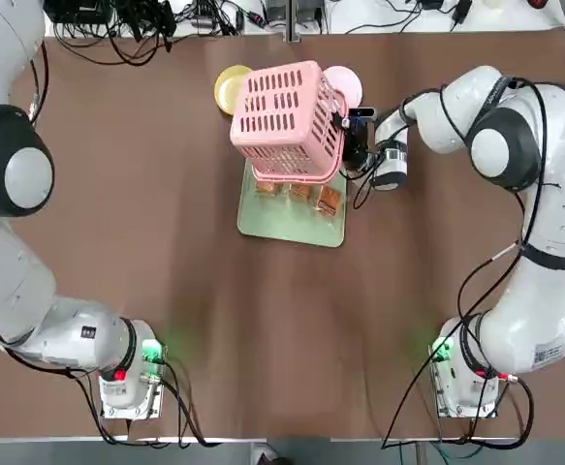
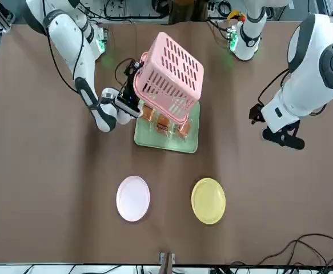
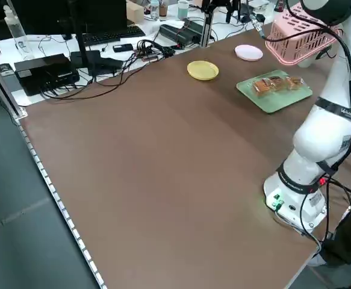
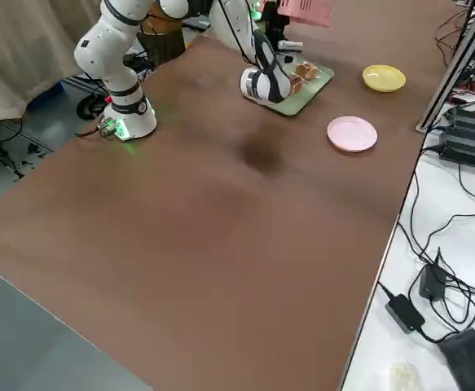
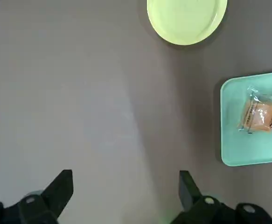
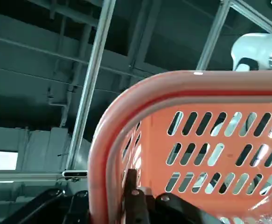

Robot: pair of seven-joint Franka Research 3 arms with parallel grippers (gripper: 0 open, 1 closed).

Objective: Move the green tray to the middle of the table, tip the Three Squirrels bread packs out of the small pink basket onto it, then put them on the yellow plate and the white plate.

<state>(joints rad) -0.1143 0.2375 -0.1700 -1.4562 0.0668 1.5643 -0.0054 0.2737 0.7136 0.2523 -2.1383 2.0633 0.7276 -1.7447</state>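
The small pink basket [image 1: 287,121] hangs tipped over above the green tray [image 1: 274,221], its opening turned down. My right gripper [image 1: 350,136] is shut on the basket's rim [image 6: 126,135], on the side facing the right arm. Three bread packs [image 1: 299,191] lie in a row on the tray under the basket. The yellow plate [image 1: 228,87] and the white plate [image 1: 346,85] sit on the table just beyond the basket. My left gripper [image 5: 125,186] hovers open over bare table to the tray's left, holding nothing.
Cables and electronics [image 1: 137,19] line the table's far edge. The arm bases [image 1: 127,383] stand at the near corners. Brown tabletop [image 1: 166,271] stretches wide on the left and in front of the tray.
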